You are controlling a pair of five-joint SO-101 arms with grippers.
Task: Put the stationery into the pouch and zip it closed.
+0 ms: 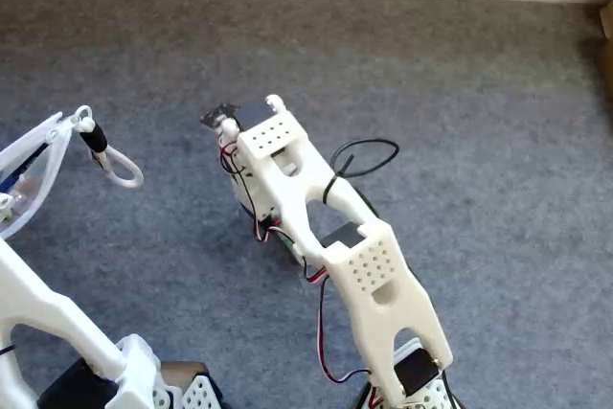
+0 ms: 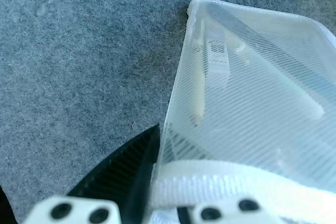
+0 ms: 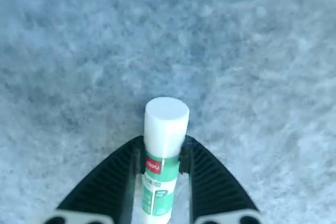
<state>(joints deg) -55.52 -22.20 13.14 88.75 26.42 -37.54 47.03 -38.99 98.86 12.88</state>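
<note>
On the grey, felt-like bench (image 1: 460,93), the right arm (image 1: 326,227) stretches out over the middle of the surface. In its wrist view the right gripper (image 3: 163,144) is narrowed onto a glue stick (image 3: 164,145). Both black fingers (image 3: 123,174) press the green-and-white label from either side, and the white cap stands out beyond the fingertips above the bench. At the left edge of the high view, the left arm (image 1: 57,318) holds up the translucent striped pouch (image 2: 252,103), with a white zipper-pull loop (image 1: 120,168) hanging off its end. The left gripper (image 2: 157,182) is clamped on the pouch at its white webbing band (image 2: 220,182), one black finger (image 2: 128,169) lying along the pouch's edge. Through the mesh show a pale pencil-like stick (image 2: 198,87), a small white block (image 2: 218,59) just beside it, and a longer pale bar (image 2: 294,95).
</note>
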